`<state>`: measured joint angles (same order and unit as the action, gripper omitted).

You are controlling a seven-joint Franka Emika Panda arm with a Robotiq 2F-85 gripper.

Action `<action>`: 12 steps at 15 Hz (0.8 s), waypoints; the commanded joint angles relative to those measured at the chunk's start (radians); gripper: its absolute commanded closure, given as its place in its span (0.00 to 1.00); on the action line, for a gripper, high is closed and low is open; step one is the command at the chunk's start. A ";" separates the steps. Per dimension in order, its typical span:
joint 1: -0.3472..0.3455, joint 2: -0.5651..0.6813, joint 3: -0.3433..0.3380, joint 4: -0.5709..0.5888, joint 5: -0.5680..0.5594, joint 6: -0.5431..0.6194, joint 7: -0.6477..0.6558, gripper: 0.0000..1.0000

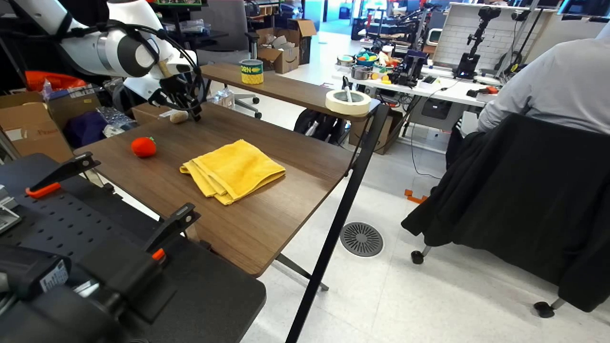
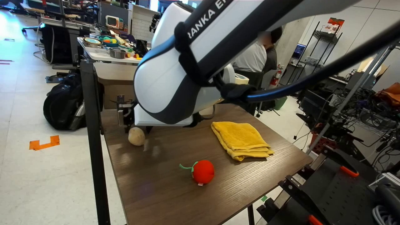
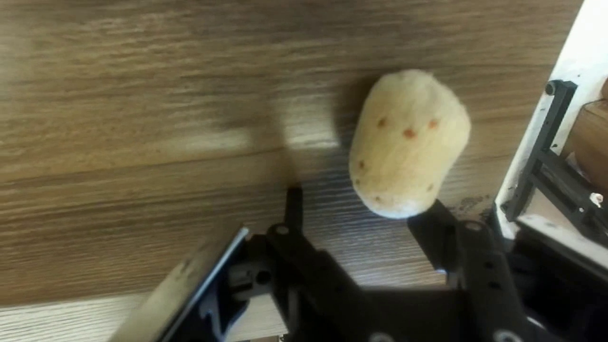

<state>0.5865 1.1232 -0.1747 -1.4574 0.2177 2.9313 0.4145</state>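
Wrist view: the gripper [image 3: 362,213] hung near a potato-like toy [image 3: 409,147].
Its jaws stood apart; the toy lay on the table [image 3: 142,114].

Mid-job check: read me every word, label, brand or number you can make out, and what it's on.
"ORN": yellow-and-green can, the start out of sight.
"RANKA E": robot arm, the rest running out of frame.
Too small or blurred: white label on the black device; marks on the cardboard box.
None visible on the potato-like object.
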 commanded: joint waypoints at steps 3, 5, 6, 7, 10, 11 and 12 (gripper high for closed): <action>-0.025 -0.037 0.024 -0.024 -0.035 -0.032 0.018 0.88; -0.042 -0.048 0.053 -0.034 -0.034 -0.036 -0.002 1.00; -0.044 -0.049 0.063 -0.037 -0.034 -0.036 -0.006 0.88; -0.048 -0.054 0.077 -0.043 -0.035 -0.037 -0.013 0.64; -0.054 -0.085 0.098 -0.085 -0.042 -0.040 -0.033 0.49; -0.059 -0.099 0.106 -0.104 -0.044 -0.034 -0.040 0.43; -0.059 -0.115 0.107 -0.127 -0.049 -0.031 -0.043 0.34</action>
<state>0.5537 1.0851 -0.0995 -1.5002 0.2072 2.9290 0.3890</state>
